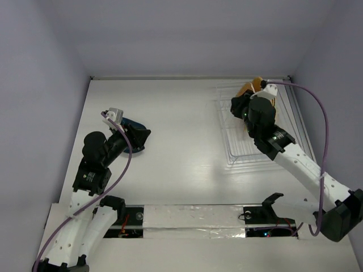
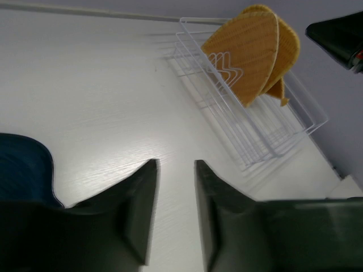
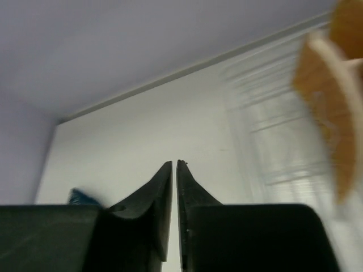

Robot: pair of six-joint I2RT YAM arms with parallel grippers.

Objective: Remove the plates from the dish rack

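Well, my left gripper (image 2: 176, 165) has its fingers spread, with a plain gap between them and nothing in it. It hangs low over the left side of the table (image 1: 181, 147). Just beside it lies the blue plate (image 2: 22, 170), dark and flat on the table with a curved edge, well apart from the rack (image 2: 249, 130). Whether my fingers touch that plate I cannot tell.

My right gripper (image 3: 174, 164) has its fingers pressed almost together, only a sliver of light between the tips, pinching nothing. It sits above the rack's far half, close to the orange plates (image 2: 255, 51). Those stand on edge at the rack's far end, overlapping and leaning the same way. They are thin and orange-tan, with a fine woven-looking grain and a pale rim. I see at least three, but the full count I cannot tell. The rack is pale, ribbed with thin lines, and sits on the table's right side.
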